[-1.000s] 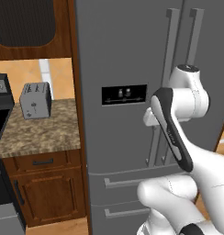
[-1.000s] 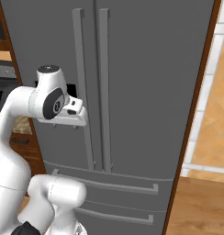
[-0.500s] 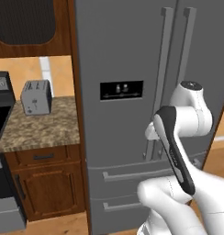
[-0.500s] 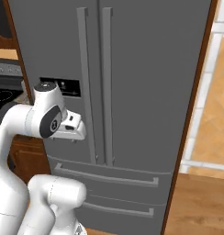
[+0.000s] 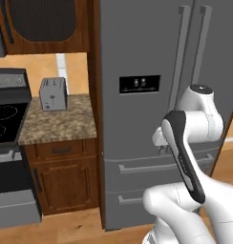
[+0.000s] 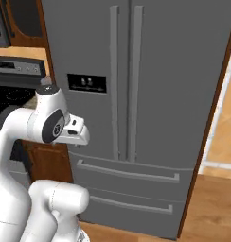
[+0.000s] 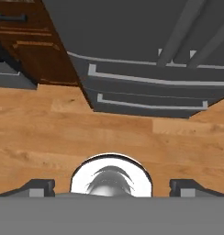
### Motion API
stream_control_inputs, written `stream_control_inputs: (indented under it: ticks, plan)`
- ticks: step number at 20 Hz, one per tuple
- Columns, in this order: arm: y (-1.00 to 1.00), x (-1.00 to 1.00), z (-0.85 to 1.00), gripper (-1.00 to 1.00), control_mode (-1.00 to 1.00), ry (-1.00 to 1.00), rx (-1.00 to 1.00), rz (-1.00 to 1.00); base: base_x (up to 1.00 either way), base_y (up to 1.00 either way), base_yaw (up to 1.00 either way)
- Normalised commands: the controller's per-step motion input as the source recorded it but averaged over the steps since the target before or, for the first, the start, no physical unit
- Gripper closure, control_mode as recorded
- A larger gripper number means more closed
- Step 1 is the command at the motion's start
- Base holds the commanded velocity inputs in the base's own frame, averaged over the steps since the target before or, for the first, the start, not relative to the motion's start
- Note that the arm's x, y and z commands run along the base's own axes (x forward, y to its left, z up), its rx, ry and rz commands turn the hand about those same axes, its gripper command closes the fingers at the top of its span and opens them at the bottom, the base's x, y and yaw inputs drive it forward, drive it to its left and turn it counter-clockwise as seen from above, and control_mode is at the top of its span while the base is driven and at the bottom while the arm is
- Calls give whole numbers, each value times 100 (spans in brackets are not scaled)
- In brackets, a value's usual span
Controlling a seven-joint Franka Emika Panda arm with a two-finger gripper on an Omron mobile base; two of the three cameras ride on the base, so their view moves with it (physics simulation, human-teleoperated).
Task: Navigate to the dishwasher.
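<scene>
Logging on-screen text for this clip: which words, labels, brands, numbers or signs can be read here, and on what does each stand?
None can be read.
Black dispenser panel on the tall grey double-door refrigerator: two small pale marks, too small to read.
Grey control strip at the back of the black-topped stove: faint marks, blurred.
Silver box-shaped toaster on the speckled granite counter: no lettering visible.

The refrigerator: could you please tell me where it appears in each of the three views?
Left base view: refrigerator fills centre and right, behind the arm.
Right base view: it spans most of the frame, centre to right.
Hand view: its lower drawers run across the top.
Shared landmark: the bottom drawer handle.
</scene>
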Motion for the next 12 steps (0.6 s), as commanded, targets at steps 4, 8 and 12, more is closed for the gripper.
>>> stream_control_inputs:
  ticks: [4, 8, 12]
  plan:
    - [0, 0, 0, -100, 100, 0, 0, 0, -4, 77, 31]
    - [0, 0, 0, -100, 100, 0, 0, 0, 0, 58, 64]
    - [0, 0, 0, -100, 100, 0, 0, 0, 3, 46, 83]
